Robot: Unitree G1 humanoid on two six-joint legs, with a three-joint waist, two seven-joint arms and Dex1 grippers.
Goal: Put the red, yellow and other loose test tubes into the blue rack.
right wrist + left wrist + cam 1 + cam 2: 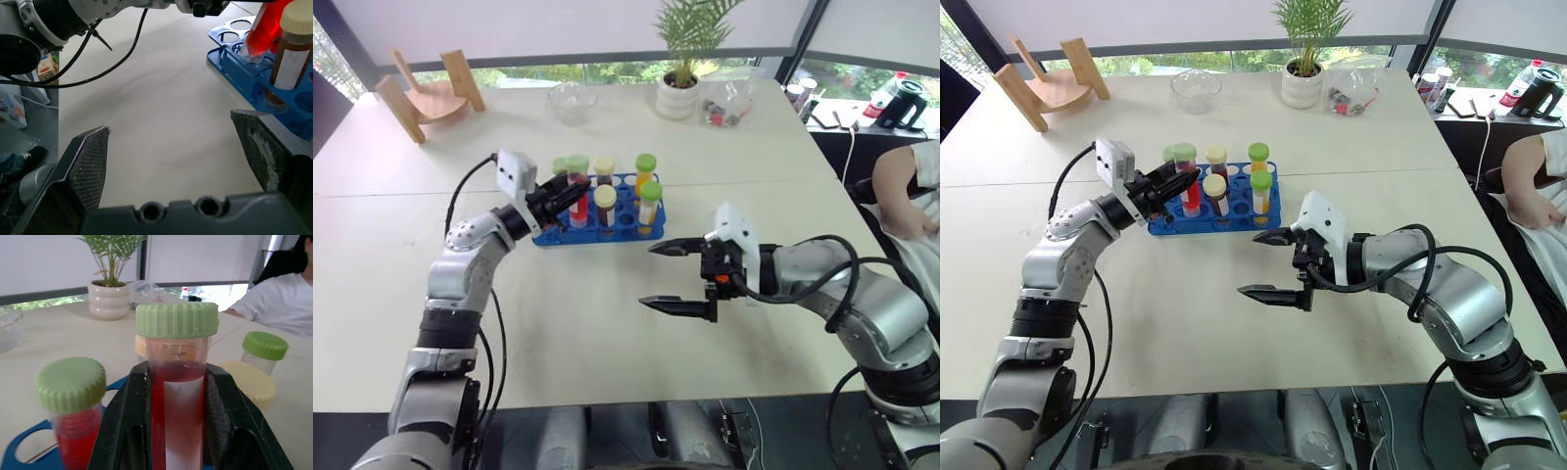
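My left gripper (570, 196) is shut on the red test tube (176, 396), which has a green cap. It holds the tube tilted at the left end of the blue rack (625, 233). I cannot tell whether the tube's foot is in a hole. Standing in the rack are the yellow tube (649, 211) with a green cap, a dark brown tube (293, 54) with a cream cap, and a few more capped tubes. My right gripper (648, 275) hangs open and empty over bare table, in front of the rack's right end.
At the table's far side stand a wooden stand (426, 93), a glass bowl (573, 101), a potted plant (680, 88) and a clear bag (729, 103). A person (911, 186) sits at the right edge.
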